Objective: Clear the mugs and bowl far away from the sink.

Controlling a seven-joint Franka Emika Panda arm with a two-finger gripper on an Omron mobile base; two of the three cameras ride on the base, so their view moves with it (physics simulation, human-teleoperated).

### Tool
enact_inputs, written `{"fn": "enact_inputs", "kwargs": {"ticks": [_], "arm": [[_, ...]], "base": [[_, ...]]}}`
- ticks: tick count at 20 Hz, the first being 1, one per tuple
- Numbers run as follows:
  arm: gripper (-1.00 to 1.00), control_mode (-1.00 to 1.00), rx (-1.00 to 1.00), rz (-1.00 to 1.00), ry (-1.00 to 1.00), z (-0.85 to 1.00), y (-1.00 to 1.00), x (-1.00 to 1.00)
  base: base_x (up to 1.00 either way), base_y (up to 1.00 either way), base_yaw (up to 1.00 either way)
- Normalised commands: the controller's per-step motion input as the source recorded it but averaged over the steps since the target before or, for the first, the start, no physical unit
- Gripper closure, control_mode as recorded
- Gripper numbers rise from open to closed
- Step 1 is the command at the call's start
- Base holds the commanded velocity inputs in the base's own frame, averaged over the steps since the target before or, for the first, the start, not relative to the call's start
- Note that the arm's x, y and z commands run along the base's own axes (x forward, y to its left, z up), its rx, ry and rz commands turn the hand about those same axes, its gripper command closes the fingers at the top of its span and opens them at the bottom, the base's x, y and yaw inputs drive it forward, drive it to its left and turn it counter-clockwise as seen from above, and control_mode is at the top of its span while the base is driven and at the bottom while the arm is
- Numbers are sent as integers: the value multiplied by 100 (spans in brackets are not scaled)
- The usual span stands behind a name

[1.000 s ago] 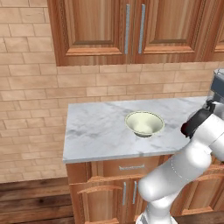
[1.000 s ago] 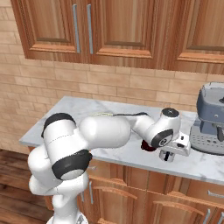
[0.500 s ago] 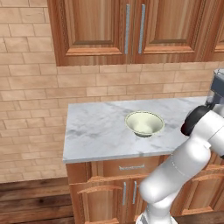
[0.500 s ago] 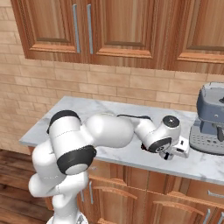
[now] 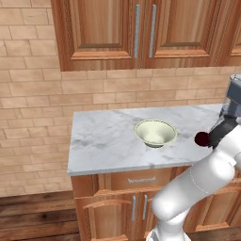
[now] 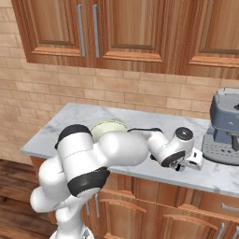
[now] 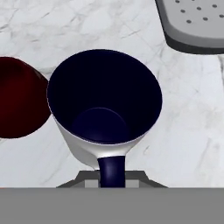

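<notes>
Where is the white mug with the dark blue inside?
In the hand view, the white mug sits right in front of the camera on the marble counter, beside the dark red mug, with the coffee machine's tray beyond.

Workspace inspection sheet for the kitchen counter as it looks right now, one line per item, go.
Surface: marble counter, no spills visible.
Job's things: cream bowl upright mid-counter, empty. White mug with a dark blue inside, upright, empty, handle toward the hand. Maroon mug right beside it; touching or not, cannot tell.
Clutter: grey coffee machine at the counter's right end, close to the mugs.
Grippers: gripper appears shut on the white mug's handle.
Cables: thin dark cable along the arm's forearm.
Surroundings: wooden upper cabinets, brick wall, wooden base cabinets, wood floor.
</notes>
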Motion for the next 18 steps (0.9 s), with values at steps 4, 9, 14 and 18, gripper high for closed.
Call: {"fn": "enact_inputs", "kwargs": {"ticks": [4,9,14,18], "arm": [[100,-100,-4,0,-5,0,0,1],[-100,-100,-9,0,-9,-7,1,8],[-100,-100,-15,0,-4,-5,26,0],[-100,-100,-13,-1,0,14,24,0]], "base": [[0,0,0],[0,0,0],[0,0,0],[0,0,0]]}}
